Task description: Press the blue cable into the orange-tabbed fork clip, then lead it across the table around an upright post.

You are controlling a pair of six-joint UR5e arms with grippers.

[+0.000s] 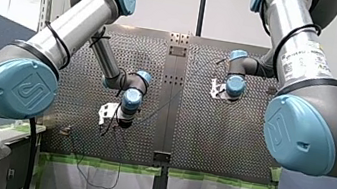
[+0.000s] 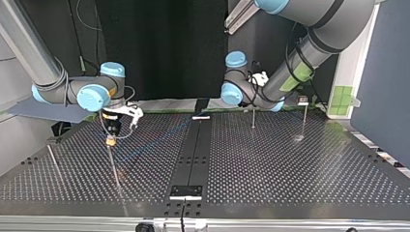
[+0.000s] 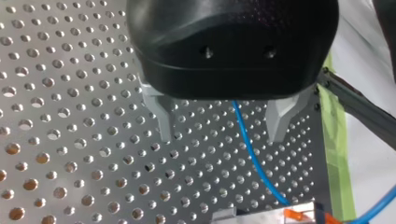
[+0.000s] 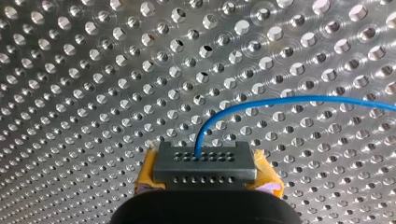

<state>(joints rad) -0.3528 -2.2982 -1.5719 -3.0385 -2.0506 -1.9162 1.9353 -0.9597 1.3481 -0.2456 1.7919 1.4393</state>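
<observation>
We see left tool (image 3: 221, 137) apart over blue cable (image 3: 254, 163) at fork clip (image 3: 299, 214), right tool (image 4: 205, 161) clamping it; post (image 2: 253, 117) routing not yet done.

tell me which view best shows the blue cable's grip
Right wrist view: the blue cable leaves my right end effector, shut on it, and arcs away. Left wrist view shows it under my open left end effector, toward the orange-tabbed clip. Top view: a faint blue streak. Front view: hardly visible.
</observation>
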